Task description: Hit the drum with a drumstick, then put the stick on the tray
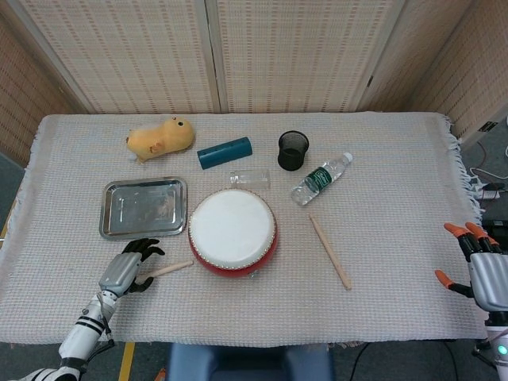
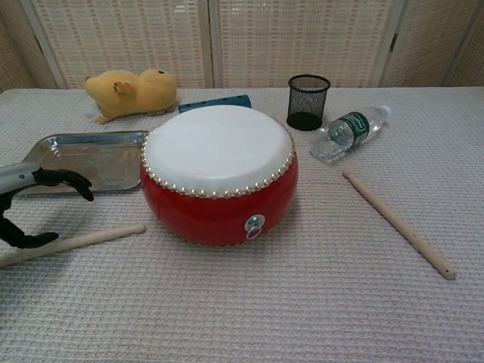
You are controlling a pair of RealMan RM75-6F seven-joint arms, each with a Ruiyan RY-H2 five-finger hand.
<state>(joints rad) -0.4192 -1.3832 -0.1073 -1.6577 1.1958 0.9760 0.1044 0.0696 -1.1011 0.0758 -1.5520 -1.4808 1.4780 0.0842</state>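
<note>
Drumhead up, the red round drum with a white skin (image 1: 232, 231) sits mid-table on the beige woven cloth (image 1: 381, 206), and I place everything from it. Just beside its left edge lies the flat rectangular metal tray (image 1: 144, 207). Beyond the drum I see a yellow plush duck (image 1: 161, 136), a teal cylinder (image 1: 225, 152), a black mesh cup (image 1: 293, 150) and a clear plastic water bottle (image 1: 321, 178). To the drum's right lies a light wooden drumstick (image 1: 329, 251), untouched. A second wooden drumstick (image 2: 76, 243) lies at the drum's lower left, my left hand (image 1: 127, 270) arched over its near end, fingers apart, not clamped. My right hand (image 1: 476, 258) hangs well off to the drum's right, fingers spread, holding nothing.
</note>
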